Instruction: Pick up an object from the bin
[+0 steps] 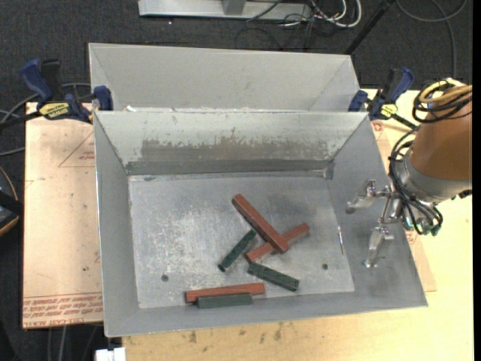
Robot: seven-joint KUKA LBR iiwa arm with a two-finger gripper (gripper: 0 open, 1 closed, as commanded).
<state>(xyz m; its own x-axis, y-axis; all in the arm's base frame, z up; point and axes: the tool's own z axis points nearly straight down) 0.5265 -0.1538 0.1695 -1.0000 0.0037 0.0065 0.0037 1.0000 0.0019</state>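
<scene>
Basically, nothing was picked yet. The hand (359, 235) sat over the sloped side wall of the grey metal bin (225, 134), fingers spread apart, nothing between them, touching no object.

All candidates lay away from the hand, toward the bin's middle:
- Nearest the hand: short red-brown rectangular bar (279, 241), crossed by a long red-brown rectangular bar (258, 221).
- Just beyond and beside those: two dark green rectangular bars, one (273, 276) closer to the hand, one (237, 250) further off.
- Farthest from the hand: a red-brown bar (225, 292) and a dark green bar (224, 301), lying side by side.

My read was that the whole job remained: move over a bar, descend, close, lift. No target was evident.
</scene>
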